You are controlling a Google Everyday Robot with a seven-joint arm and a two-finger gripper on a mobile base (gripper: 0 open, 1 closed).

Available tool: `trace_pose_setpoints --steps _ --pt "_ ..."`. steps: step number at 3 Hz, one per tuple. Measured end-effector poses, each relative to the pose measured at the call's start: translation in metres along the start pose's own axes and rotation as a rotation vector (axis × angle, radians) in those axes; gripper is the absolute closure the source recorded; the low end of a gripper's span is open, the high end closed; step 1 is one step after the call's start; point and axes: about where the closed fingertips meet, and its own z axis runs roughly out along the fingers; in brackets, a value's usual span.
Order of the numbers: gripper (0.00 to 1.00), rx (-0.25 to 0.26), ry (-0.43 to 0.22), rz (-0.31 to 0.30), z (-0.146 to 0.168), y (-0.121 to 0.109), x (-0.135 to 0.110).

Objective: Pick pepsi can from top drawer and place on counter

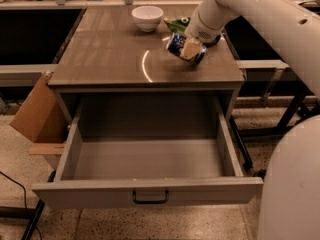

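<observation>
The pepsi can (176, 44) is dark blue, tilted on its side, and at my gripper (189, 49) over the right part of the counter (115, 54). The gripper is opening around the can, with a pale finger (190, 47) across its front. The white arm comes down from the upper right. The top drawer (145, 159) stands pulled fully out below the counter. Its grey inside holds nothing I can see, and its dark bar handle (150, 198) faces front.
A white bowl (147, 18) stands at the back of the counter. A green snack bag (177, 24) lies just behind the can. A cardboard box (34, 113) leans at the cabinet's left. My white base (290, 184) fills the lower right.
</observation>
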Motion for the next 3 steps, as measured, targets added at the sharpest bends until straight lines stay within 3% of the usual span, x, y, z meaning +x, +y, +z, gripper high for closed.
trace_pose_setpoints --steps 1,3 --pt "0.00 0.013 -0.002 0.006 0.006 -0.007 -0.004" --pt "0.00 0.006 -0.028 -0.009 -0.007 -0.003 0.002"
